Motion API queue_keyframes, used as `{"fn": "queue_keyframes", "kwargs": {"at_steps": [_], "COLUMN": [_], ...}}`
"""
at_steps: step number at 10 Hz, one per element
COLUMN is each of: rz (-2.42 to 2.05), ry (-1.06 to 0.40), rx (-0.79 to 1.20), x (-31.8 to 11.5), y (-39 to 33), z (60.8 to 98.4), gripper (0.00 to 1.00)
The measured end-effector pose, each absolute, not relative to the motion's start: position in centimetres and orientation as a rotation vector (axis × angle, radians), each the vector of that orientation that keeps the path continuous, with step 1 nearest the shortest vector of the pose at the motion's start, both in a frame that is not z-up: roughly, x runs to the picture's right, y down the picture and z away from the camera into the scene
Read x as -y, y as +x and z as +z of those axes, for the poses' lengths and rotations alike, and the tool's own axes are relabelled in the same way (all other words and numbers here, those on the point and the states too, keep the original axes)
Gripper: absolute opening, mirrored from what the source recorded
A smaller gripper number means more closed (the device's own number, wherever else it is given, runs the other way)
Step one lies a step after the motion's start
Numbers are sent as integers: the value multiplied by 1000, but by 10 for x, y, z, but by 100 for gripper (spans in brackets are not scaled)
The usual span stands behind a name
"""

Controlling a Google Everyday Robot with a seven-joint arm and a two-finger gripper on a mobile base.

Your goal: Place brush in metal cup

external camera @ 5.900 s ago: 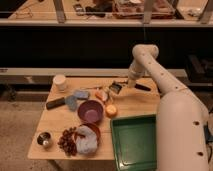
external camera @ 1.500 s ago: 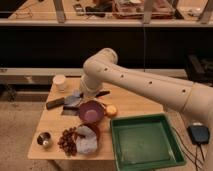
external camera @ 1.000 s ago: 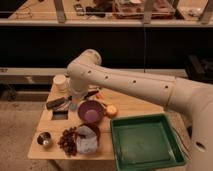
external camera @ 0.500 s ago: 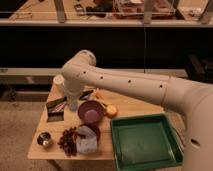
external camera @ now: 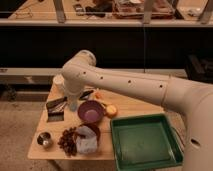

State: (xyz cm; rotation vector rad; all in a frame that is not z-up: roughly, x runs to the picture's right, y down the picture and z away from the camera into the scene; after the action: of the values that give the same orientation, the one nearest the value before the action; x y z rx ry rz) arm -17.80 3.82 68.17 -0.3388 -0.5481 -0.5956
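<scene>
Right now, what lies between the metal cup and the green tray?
In the camera view, a dark cluster and a pale bag; the gripper hangs left of the bowl.

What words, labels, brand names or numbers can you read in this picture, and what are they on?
No text can be read anywhere in the view.
The metal cup, purple bowl, white cup and green tray show no legible marks.
The hand, low over the left part of the table beside the purple bowl, bears none either.

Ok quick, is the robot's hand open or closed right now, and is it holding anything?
The gripper: cannot be told. It is down low, between the white cup and the purple bowl.
</scene>
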Motion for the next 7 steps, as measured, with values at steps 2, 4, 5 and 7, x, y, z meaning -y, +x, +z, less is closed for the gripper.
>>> {"fn": "queue_keyframes", "kwargs": {"at_steps": [2,4,5,7], "rz": [-597,-599,-602,-630], "ry": [-291,-238,-213,-173], "rx": [570,603,623,656], "x": [-34,-27,-25,-27], "y": [-197,-228,-243,-257], "z": [694,705,709,719], "gripper": [0,0,0,0]}}
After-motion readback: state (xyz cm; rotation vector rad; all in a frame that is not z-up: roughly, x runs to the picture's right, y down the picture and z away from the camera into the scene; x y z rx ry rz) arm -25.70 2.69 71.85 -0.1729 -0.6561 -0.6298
